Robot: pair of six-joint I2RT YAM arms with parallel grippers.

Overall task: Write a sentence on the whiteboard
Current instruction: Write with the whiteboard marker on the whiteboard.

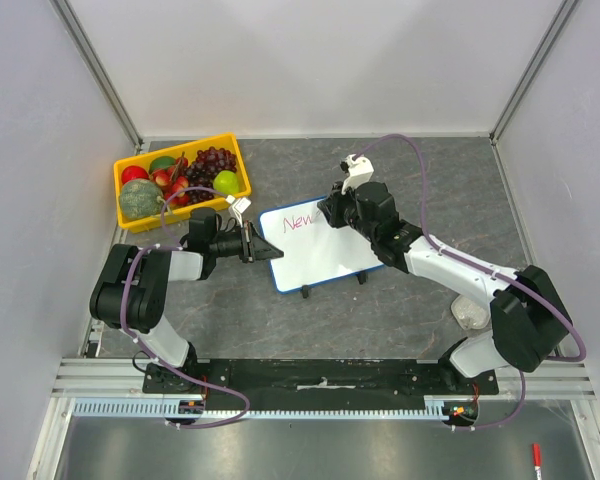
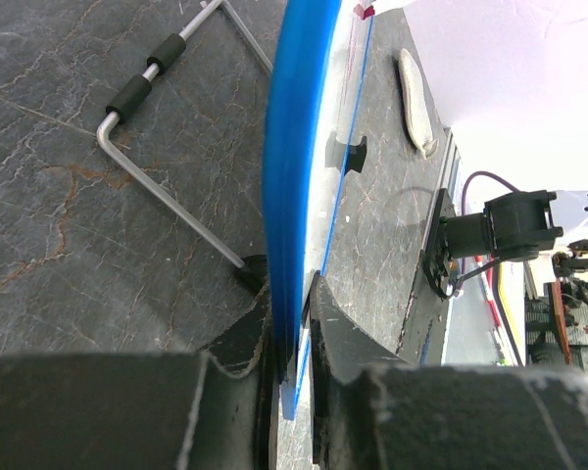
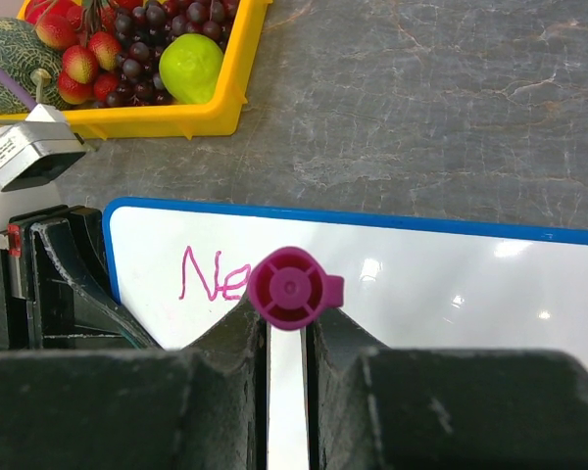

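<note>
Your left gripper (image 1: pixel 256 246) was nearly shut, jaws pinching the blue left edge of the whiteboard (image 1: pixel 325 258). The board stood tilted mid-table, near the yellow tray (image 1: pixel 175 150) of fruit. Your right gripper (image 3: pixel 286 328) was closed on a pink marker (image 3: pixel 290 288) over the board's upper left, where the sentence (image 3: pixel 208 276) read "New".

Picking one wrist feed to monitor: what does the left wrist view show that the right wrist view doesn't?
Only left wrist: the wire stand of the whiteboard. Only right wrist: the pink "Ne" of the sentence, the marker in the right gripper, the yellow fruit tray. Both: the whiteboard's blue frame pinched by the left gripper, and the dark table.
</note>
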